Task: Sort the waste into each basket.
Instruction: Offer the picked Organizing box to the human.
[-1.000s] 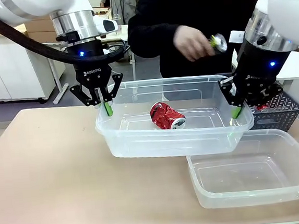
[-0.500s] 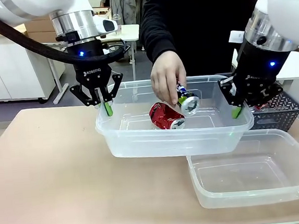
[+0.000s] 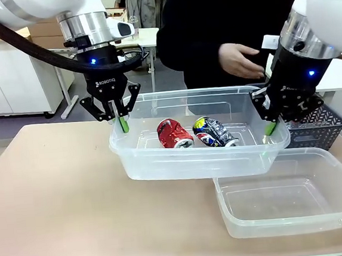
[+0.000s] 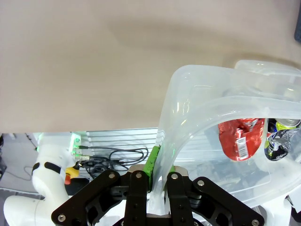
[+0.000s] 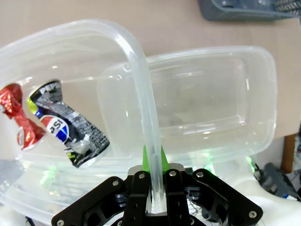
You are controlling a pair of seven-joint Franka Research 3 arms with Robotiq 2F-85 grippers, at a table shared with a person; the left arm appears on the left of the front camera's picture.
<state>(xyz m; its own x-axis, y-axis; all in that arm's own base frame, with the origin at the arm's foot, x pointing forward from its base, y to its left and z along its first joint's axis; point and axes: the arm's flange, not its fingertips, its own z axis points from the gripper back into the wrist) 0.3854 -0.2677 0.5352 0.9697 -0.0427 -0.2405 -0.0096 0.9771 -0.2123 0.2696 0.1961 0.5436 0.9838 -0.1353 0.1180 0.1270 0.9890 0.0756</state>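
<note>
A see-through tub (image 3: pixel 180 163) hangs above the table, held at both ends. My left gripper (image 3: pixel 121 124) is shut on its left rim (image 4: pixel 162 146), and my right gripper (image 3: pixel 269 128) is shut on its right rim (image 5: pixel 149 136). Inside lie a crushed red can (image 3: pixel 172 133) (image 4: pixel 240 137) (image 5: pixel 21 120) and a crushed black can (image 3: pixel 212 131) (image 5: pixel 70 129) side by side. A second see-through tub (image 3: pixel 288 197) (image 5: pixel 207 103) rests on the table at the front right. The dark grey lattice basket (image 3: pixel 321 128) (image 5: pixel 244 9) stands behind my right gripper. No bottles show.
A person in black stands at the far side, one hand (image 3: pixel 240 61) raised above the held tub's right half. The bare tan tabletop (image 3: pixel 57 198) stretches to the left and front.
The person's hand set the black can into the held tub beside the red can, which shifted left, then drew back upward. Both grippers kept their hold.
</note>
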